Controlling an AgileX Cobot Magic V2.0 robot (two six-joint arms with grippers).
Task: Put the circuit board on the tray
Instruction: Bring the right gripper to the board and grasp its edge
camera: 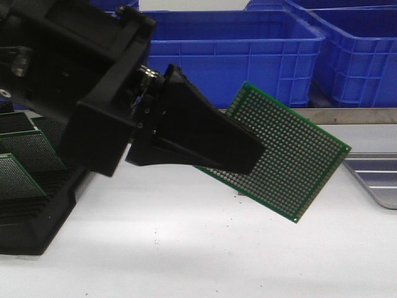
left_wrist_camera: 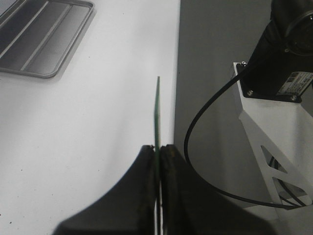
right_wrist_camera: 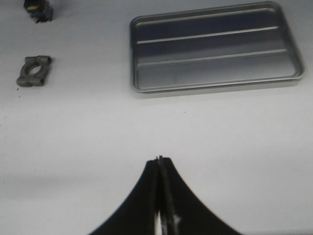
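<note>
Clearly, the circuit board [camera: 291, 155] sits clamped between left jaws, airborne.

Tray [right_wrist_camera: 215, 83]: dull silver metal, ribbed. Circuit board [camera: 298, 155]: green, perforated w/ tiny holes. Bins [camera: 236, 49]: glossy blue plastic.

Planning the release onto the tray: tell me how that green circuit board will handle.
Probably stiff: the circuit board juts from the left gripper without sagging. Likely light, since an edge pinch holds it. Thin and flat, it should lie steady on the tray.
</note>
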